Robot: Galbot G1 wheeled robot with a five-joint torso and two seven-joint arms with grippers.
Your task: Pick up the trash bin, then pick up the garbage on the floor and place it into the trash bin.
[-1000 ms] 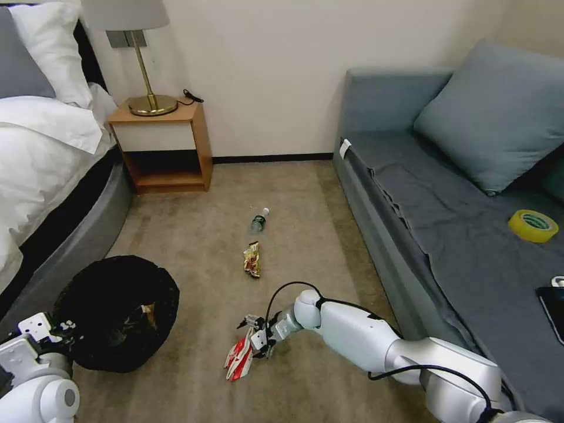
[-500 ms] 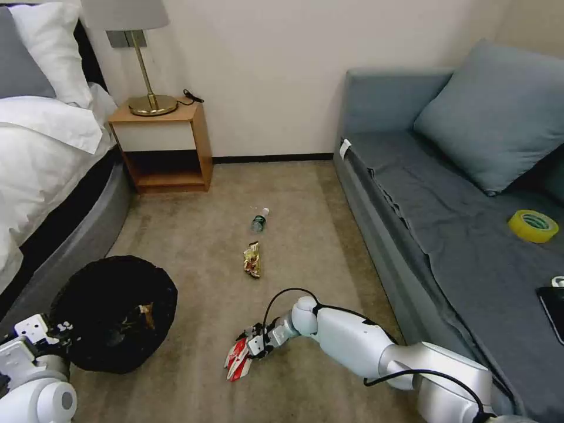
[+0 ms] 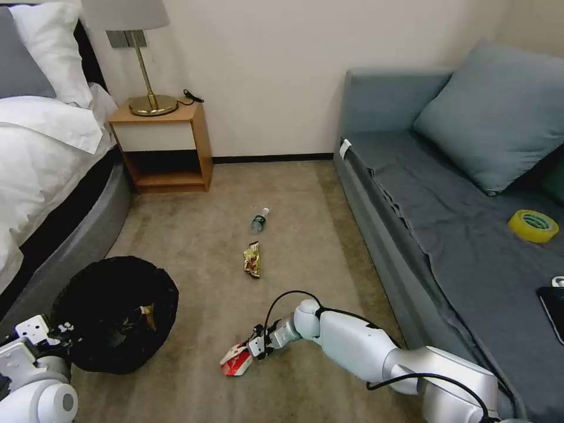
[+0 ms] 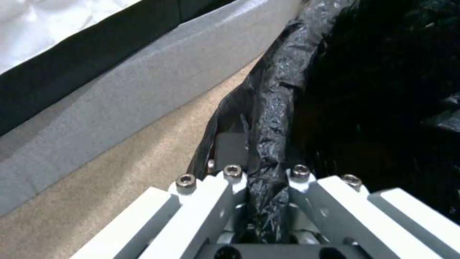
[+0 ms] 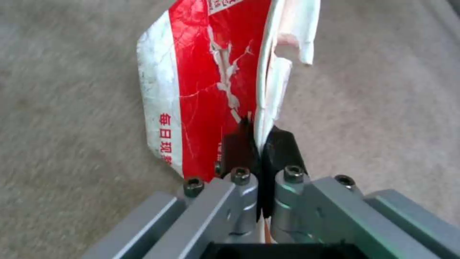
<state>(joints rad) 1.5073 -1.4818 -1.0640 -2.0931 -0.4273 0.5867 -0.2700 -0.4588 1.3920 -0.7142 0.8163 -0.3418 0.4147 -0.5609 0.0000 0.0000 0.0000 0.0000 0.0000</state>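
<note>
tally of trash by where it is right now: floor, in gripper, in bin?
On floor: 2, bottle and wrapper
In right gripper: 1, carton
In bin, held by left gripper: 1, brown paper
Total: 4

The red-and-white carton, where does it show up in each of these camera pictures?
Head view: the red-and-white carton lies low on the carpet, at the right gripper.
Left wrist view: not in it; the trash bin is there.
Right wrist view: centre, pinched by the fingers.
Shared landmark: the beige carpet.
</note>
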